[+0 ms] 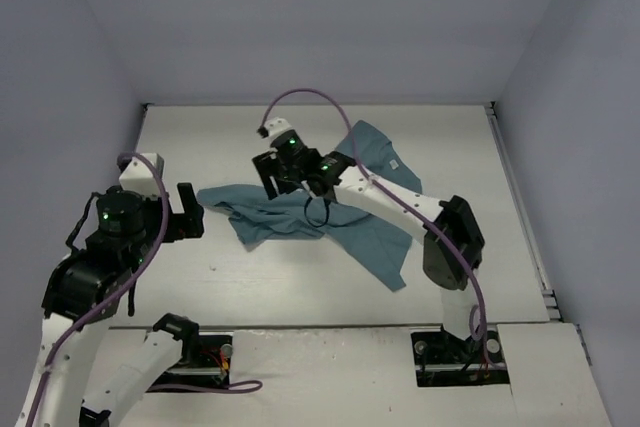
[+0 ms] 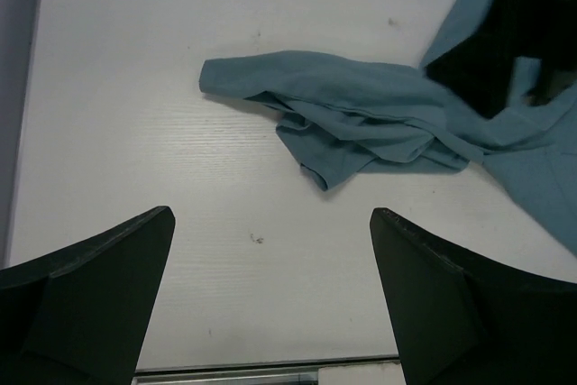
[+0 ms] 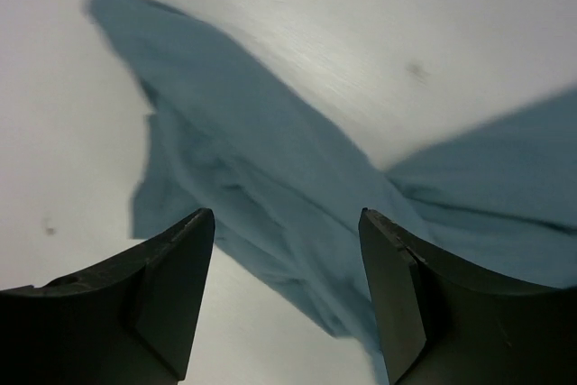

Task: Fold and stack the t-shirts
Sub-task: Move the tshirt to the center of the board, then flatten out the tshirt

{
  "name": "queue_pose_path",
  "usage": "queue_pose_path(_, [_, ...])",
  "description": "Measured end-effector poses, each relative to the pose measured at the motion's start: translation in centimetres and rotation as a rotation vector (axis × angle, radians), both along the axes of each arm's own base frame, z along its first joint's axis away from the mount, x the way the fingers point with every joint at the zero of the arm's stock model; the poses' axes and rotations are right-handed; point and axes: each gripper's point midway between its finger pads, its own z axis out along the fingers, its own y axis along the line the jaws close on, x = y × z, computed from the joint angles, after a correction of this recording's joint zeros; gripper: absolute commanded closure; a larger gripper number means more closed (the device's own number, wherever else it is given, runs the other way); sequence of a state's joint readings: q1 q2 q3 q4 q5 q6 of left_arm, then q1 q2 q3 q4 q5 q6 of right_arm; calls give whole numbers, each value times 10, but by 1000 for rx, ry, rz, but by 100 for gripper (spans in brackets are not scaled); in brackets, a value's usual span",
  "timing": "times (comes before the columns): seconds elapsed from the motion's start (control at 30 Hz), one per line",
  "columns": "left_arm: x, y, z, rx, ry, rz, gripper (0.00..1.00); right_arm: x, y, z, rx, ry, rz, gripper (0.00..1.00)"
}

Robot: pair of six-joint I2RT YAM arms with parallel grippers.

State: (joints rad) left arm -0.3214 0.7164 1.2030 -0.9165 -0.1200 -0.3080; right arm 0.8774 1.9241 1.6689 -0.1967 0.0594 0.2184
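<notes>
Teal t-shirt (image 1: 372,229) lies crumpled on the table (image 1: 215,142); left hand (image 2: 270,223) and right hand (image 3: 287,223) gape empty.

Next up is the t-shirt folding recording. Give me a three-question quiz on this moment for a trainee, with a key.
1. True or false: the left gripper is shut on the teal t-shirt.
2. Which gripper hangs over the t-shirt? A. left B. right C. neither
3. Fill in: the t-shirt lies ___ on the table, not folded.

Key:
1. False. Its jaws stand open over bare table, short of the cloth.
2. B. The right gripper is over the cloth, open and holding nothing.
3. Crumpled.
</notes>
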Motion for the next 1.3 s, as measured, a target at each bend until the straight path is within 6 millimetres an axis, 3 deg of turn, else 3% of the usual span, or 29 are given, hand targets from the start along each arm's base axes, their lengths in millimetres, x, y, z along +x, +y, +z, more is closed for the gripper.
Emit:
queue_pose_path(0.1, [25,-9,-18,44,98,-19,11,23,-87,2,-9,13,-173,42])
queue_pose_path(0.2, [57,-20,-38,105,189,-57,11,31,-180,10,-2,5,-364,43])
queue_pose_path(0.3, [97,-28,-63,170,279,-78,12,8,-235,14,20,4,-462,43])
queue_pose_path(0.4, [131,-19,-92,152,390,-26,13,-22,-248,12,64,13,-464,43])
queue_pose_path(0.5, [155,9,-128,25,489,127,16,-43,-252,4,93,39,-462,43])
queue_pose_path(0.6, [159,39,-160,-75,568,296,20,-57,-255,-5,112,63,-469,43])
queue_pose_path(0.7, [156,54,-178,-166,600,428,22,-65,-258,-12,120,82,-476,43])
queue_pose_path(0.9, [167,53,-191,-328,564,590,23,-69,-258,-8,139,79,-476,43])
queue_pose_path(1.1, [167,53,-220,-432,561,738,30,-72,-255,-2,164,73,-457,43])
queue_pose_path(1.3, [180,56,-236,-487,541,828,36,-78,-254,-4,174,83,-448,43])
